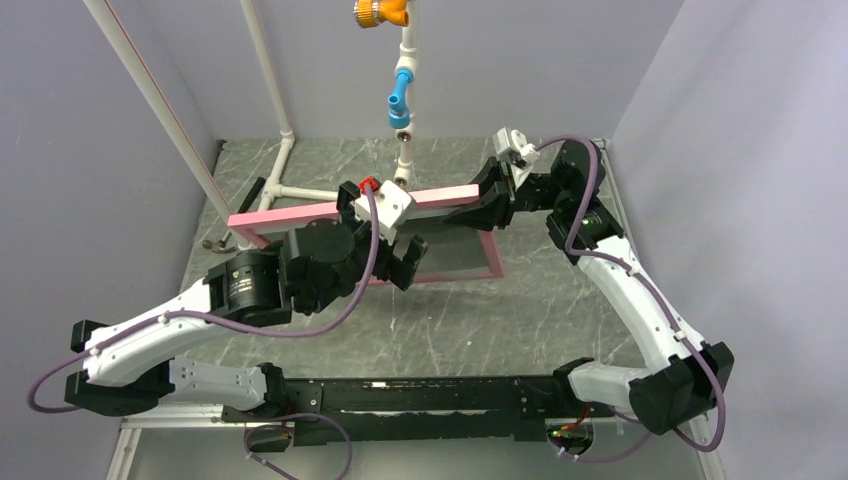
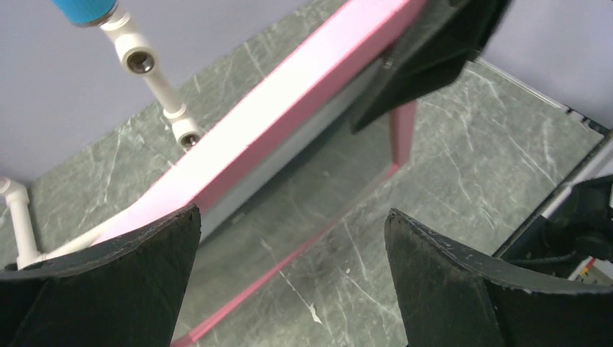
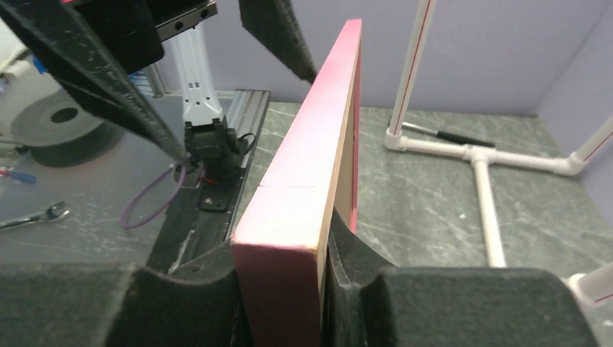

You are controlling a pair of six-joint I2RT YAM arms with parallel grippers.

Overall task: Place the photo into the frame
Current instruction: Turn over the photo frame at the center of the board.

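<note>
At the far left of the grey-green marbled table (image 1: 560,310) stands a white pipe stand (image 1: 285,165); just in front of it begins the frame (image 1: 300,212), a large thin rectangle with a flat pink face and a strip of pale tan wood along its back edge. The frame rests on its lower long rail near the table's middle and is tipped up, its upper rail raised and running left to right; the marbled surface shows inside its opening. Near the frame's middle the left gripper (image 1: 396,262) hovers on the near side with its fingers spread wide, touching nothing. At the frame's right end the right gripper (image 1: 497,195) pinches the rail, one pad on the pink face and one on the wooden reverse.
</note>
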